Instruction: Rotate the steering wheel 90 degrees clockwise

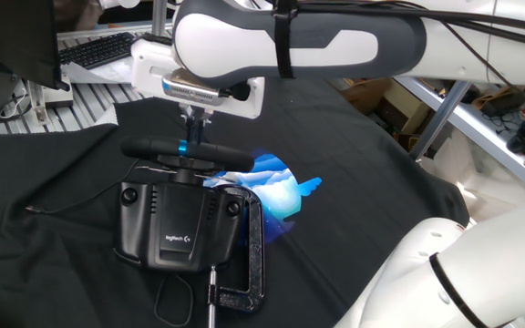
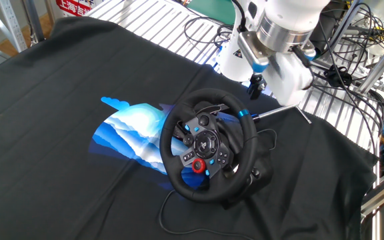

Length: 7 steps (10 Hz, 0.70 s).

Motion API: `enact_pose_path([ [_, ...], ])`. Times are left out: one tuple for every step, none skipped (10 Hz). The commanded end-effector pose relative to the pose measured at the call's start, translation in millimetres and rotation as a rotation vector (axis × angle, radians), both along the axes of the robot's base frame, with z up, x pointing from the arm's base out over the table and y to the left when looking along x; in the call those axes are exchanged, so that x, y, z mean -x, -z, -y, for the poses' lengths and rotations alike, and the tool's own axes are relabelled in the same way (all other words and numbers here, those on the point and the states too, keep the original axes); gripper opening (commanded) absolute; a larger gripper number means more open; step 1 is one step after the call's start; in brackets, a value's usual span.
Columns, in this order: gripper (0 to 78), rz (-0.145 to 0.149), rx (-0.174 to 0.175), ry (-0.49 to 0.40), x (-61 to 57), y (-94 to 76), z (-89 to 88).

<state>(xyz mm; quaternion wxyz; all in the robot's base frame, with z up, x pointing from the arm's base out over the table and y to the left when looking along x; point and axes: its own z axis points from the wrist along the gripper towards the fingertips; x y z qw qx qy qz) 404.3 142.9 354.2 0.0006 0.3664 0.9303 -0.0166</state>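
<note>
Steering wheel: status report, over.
Tool above the rim's blue stripe, no contact visible. Steering wheel ungrasped. C-clamp on base; nothing in the way.

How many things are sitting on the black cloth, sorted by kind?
Steering wheel: 1
Logitech base: 1
Metal C-clamp: 1
Blue graphic patch: 1
Total: 4
</note>
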Motion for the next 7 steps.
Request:
enact_pose_path([
  [1.5,-0.067,0.124,-0.656,-8.9,-5.2,-8.9],
  [1.5,-0.066,0.123,-0.656,-8.8,-5.2,-8.9],
  [1.5,-0.066,0.121,-0.654,-8.8,-5.2,-8.9],
  [1.5,-0.064,0.117,-0.65,-8.8,-5.2,-8.9],
  [1.5,-0.064,0.116,-0.647,-8.7,-5.3,-9.0],
  [1.5,-0.063,0.113,-0.643,-8.6,-5.5,-9.1],
  [1.5,-0.06,0.097,-0.638,-8.6,-5.3,-9.1],
])
